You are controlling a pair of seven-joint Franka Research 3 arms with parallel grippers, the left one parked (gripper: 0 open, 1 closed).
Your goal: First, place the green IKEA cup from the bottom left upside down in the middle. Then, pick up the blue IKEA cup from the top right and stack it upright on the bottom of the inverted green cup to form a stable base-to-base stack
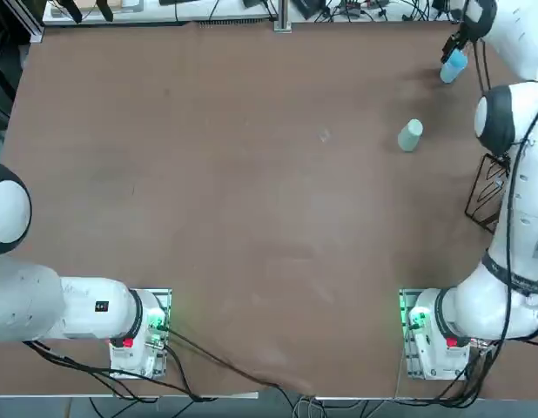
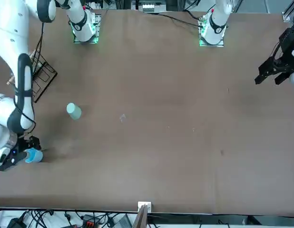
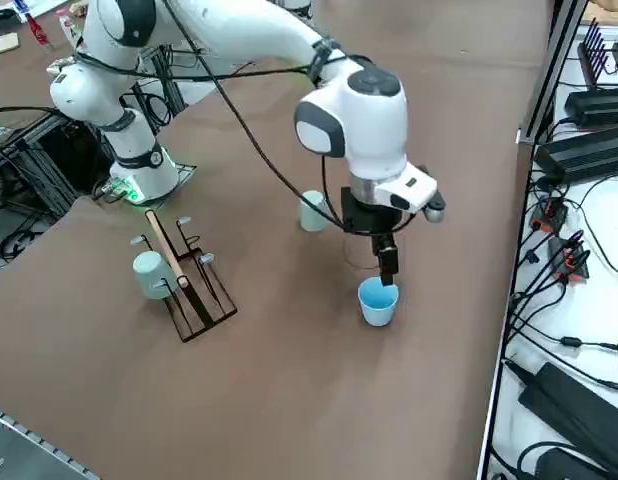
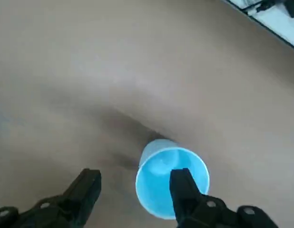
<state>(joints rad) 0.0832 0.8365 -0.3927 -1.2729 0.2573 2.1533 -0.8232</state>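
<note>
My arm [image 3: 239, 40] is glossy white, all rounded shells, with dark grey rings at the joints. A black cable [image 3: 251, 140] loops loose along it down to the wrist. My base [image 1: 423, 333] glows green, with a red spot beside the light, and black wires spill out behind it. The wrist carries a white block with a small grey knob. My claw [image 4: 132, 192] is matt black: two blunt, squared fingers [image 4: 182, 187], spread apart.

Blue IKEA cup [image 4: 171, 183] rim partly behind fingers [image 4: 184, 192].
</note>
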